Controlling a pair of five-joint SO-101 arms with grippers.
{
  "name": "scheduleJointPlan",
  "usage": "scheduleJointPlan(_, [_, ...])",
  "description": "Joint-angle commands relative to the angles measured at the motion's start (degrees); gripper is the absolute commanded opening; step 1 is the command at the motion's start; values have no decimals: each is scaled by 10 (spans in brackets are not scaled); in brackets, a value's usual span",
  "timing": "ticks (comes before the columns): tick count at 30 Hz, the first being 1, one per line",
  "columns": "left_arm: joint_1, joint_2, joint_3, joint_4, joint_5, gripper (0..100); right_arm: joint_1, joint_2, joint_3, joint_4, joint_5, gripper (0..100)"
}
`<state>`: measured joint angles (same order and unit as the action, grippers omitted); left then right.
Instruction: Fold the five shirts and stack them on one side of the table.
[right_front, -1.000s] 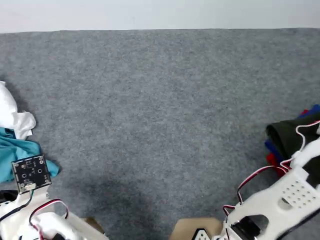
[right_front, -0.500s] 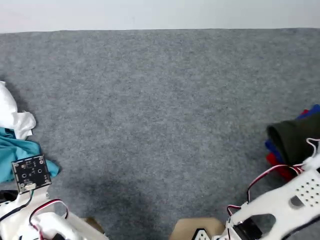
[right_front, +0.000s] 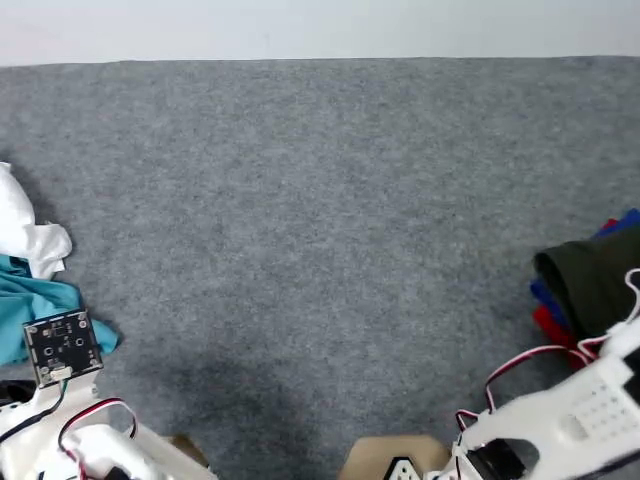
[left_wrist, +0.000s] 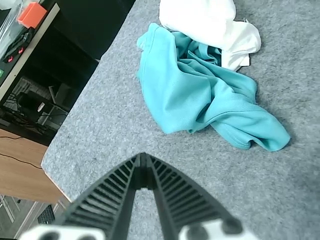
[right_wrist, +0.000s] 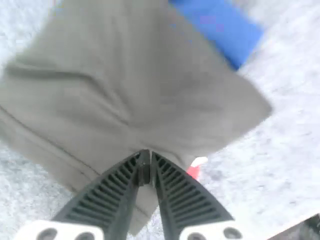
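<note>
At the right edge of the grey felt-covered bench (right_front: 320, 200) we see a stack of folded shirts. A dark olive shirt (right_front: 592, 280) lies on top, smooth apart from one soft crease. A blue shirt (right_front: 543, 296) and a red shirt (right_front: 552, 326) peek out beneath it. The right gripper (right_wrist: 145, 160) hangs over the olive shirt, its fingers closed tip to tip with nothing between them. At the left edge a teal shirt (left_wrist: 200, 95) lies crumpled and unfolded, touching a bunched white shirt (left_wrist: 210, 22) beside it. The left gripper (left_wrist: 145, 162) sits over bare bench near the teal shirt, fingers pressed together, holding nothing.
</note>
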<state>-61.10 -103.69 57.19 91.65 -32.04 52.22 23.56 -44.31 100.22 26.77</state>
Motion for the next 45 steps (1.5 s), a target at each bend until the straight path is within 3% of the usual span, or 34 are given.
scheduleJointPlan(1, [-3, -4, -16, -3, -1, 4, -24, -96, 1, 23, 0, 9])
scheduleJointPlan(6, [0, -4, -27, -27, -1, 5, -87, -190, 106, 23, -10, 9])
scheduleJointPlan(17, [0, -1, -30, -40, -1, 5, -363, -358, 376, 19, -300, 9])
scheduleJointPlan(24, [-1, 0, -26, -38, -1, 5, -524, -402, 471, 22, -370, 9])
scheduleJointPlan(29, [0, -1, -29, -38, 1, 4, -538, -551, 568, -45, -420, 9])
scheduleJointPlan(36, [4, 22, -92, 1, 41, 5, -540, -735, 878, -246, -418, 11])
scheduleJointPlan(39, [24, 93, -158, 21, 52, 4, -540, -796, 1010, -348, -389, 11])
scheduleJointPlan(45, [62, 331, -353, 81, 143, 5, -541, -910, 1166, -514, -315, 9])
